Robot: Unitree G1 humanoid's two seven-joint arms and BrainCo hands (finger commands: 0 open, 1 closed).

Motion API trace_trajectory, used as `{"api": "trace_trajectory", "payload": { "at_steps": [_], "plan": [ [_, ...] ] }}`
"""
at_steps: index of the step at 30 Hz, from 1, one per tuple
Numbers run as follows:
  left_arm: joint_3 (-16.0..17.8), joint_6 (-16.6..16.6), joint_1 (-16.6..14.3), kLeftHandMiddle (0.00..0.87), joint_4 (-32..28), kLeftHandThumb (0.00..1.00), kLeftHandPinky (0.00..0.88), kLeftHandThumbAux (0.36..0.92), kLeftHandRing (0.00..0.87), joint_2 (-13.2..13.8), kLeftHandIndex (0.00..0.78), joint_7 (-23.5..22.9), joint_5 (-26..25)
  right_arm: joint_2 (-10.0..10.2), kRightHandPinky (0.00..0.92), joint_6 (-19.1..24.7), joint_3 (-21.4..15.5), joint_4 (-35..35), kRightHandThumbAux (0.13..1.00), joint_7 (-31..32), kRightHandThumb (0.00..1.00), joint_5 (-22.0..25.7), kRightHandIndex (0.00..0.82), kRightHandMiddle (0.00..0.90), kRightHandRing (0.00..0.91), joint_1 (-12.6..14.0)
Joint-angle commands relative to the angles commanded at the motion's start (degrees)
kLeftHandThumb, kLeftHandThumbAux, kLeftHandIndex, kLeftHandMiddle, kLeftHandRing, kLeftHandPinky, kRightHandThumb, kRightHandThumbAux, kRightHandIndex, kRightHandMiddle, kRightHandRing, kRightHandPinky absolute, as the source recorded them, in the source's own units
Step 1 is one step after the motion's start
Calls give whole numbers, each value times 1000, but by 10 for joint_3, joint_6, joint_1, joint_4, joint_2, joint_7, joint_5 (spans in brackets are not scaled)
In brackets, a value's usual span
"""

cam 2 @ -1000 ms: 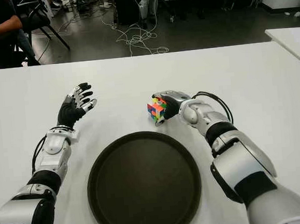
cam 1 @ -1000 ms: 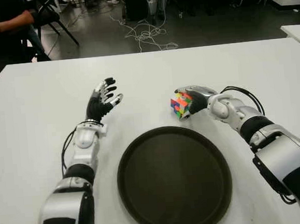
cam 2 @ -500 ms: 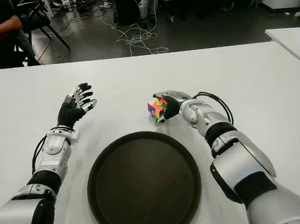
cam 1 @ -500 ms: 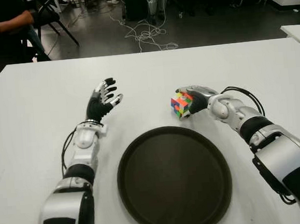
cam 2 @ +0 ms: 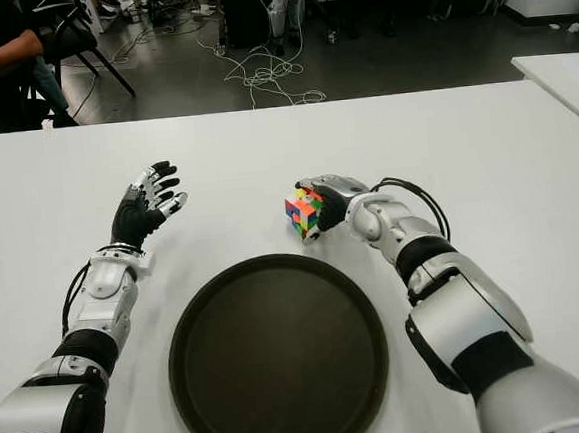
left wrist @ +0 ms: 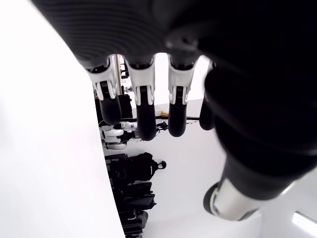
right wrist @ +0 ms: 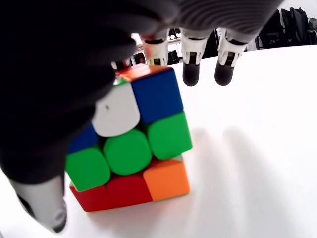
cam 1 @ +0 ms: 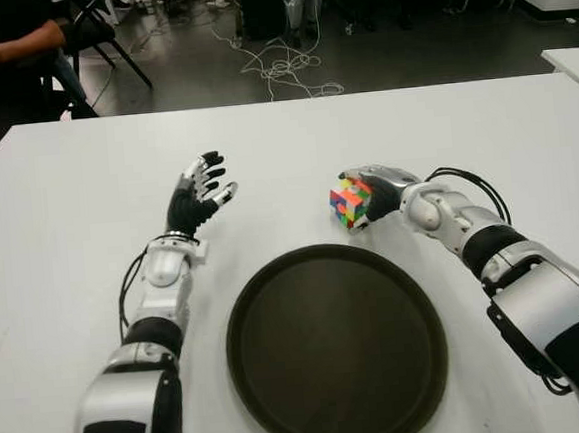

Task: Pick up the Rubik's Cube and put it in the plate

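The Rubik's Cube (cam 1: 349, 202) is tilted on the white table (cam 1: 69, 214), just beyond the far right rim of the dark round plate (cam 1: 335, 348). My right hand (cam 1: 366, 194) wraps it from the right. In the right wrist view the thumb (right wrist: 44, 198) presses one side of the cube (right wrist: 131, 144) while the other fingers (right wrist: 190, 64) reach over its top. A shadow lies under the cube. My left hand (cam 1: 203, 188) is raised left of the plate, fingers spread, holding nothing.
A seated person (cam 1: 0, 44) is at the far left corner beyond the table. Loose cables (cam 1: 283, 72) lie on the floor behind the far edge. A second white table (cam 1: 573, 59) shows at the right.
The cube and my right hand have stayed essentially in place. The left hand has stayed where it was.
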Motion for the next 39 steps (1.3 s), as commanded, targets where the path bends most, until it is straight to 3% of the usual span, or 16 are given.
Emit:
{"api": "trace_trajectory", "payload": {
  "at_steps": [2, 5, 6, 7, 10, 12, 25, 30, 39],
  "plan": [
    [0, -2, 0, 185, 0, 34, 157, 801, 161, 0, 180, -2, -1, -4, 154, -8, 3, -2, 809, -24, 11, -3, 103, 125, 137, 1],
    [1, -3, 0, 190, 0, 46, 175, 803, 167, 1, 186, -4, -2, -6, 236, -13, 8, -2, 863, -45, 106, -5, 154, 180, 198, 1],
    [2, -4, 0, 192, 0, 51, 179, 805, 170, 0, 190, -5, -3, -6, 285, -13, 11, -3, 819, -58, 316, -9, 243, 214, 234, 1],
    [2, -5, 1, 193, 0, 55, 178, 807, 171, 0, 192, -7, -4, -7, 325, -13, 14, -3, 789, -68, 453, -11, 302, 246, 267, 0],
    [3, -7, 1, 190, 0, 60, 172, 811, 168, 0, 193, -9, -5, -7, 379, -12, 21, -3, 753, -90, 618, -18, 373, 294, 316, -2],
    [4, -7, 1, 187, 1, 60, 169, 811, 164, 0, 191, -8, -5, -8, 400, -11, 25, -3, 744, -104, 658, -21, 392, 315, 336, -2],
    [3, -9, 1, 189, 1, 47, 143, 803, 157, 1, 187, -5, -2, -6, 505, 0, 32, 1, 736, -129, 698, -24, 413, 440, 474, -5],
    [3, -7, 1, 194, 1, 52, 156, 802, 166, 0, 190, -5, -2, -8, 468, -2, 33, 1, 737, -143, 697, -24, 412, 422, 453, -4],
    [4, -6, 2, 189, -1, 46, 158, 808, 167, 0, 189, -5, -3, -10, 484, -6, 36, 2, 737, -155, 696, -25, 412, 429, 466, -5]
  ]
}}
